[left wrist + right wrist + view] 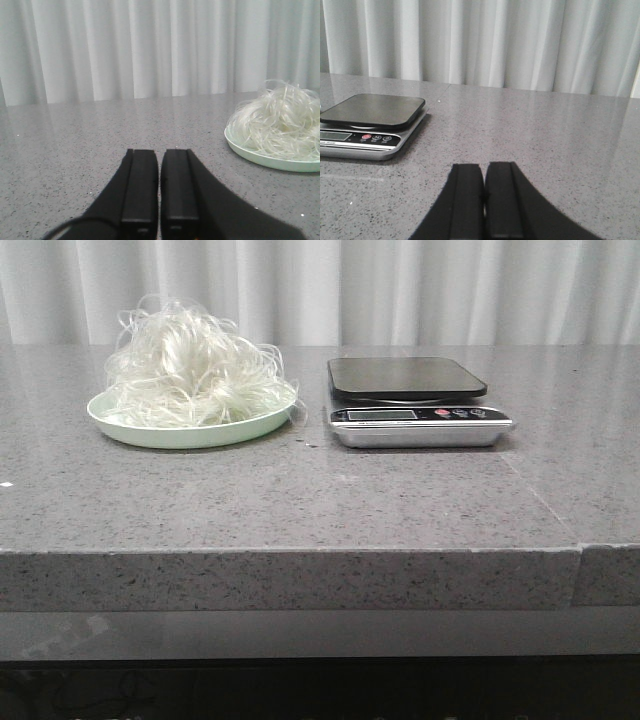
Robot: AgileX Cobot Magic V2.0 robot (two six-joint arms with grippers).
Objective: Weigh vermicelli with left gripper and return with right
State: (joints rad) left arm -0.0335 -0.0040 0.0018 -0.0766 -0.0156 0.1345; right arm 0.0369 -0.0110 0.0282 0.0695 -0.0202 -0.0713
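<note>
A loose heap of vermicelli (190,365) sits piled on a pale green plate (190,430) at the left of a grey speckled stone surface (320,500), with a kitchen scale (415,400) just beside it to the right, apart from the plate. The scale's dark weighing platform (405,377) is bare, above a silver base carrying a small display (380,415) and a row of buttons. White curtains (330,290) hang behind the surface.

Neither arm shows in the front view. From the left wrist, the left gripper (159,187) hangs low over the surface with its black jaws drawn together, only a thin slit between them, holding nothing; the vermicelli (280,122) on its plate (270,157) lies off to one side, well apart from it. From the right wrist, the right gripper (484,200) shows its jaws likewise nearly closed and empty, with the scale (370,125) lying ahead and to the side.
</note>
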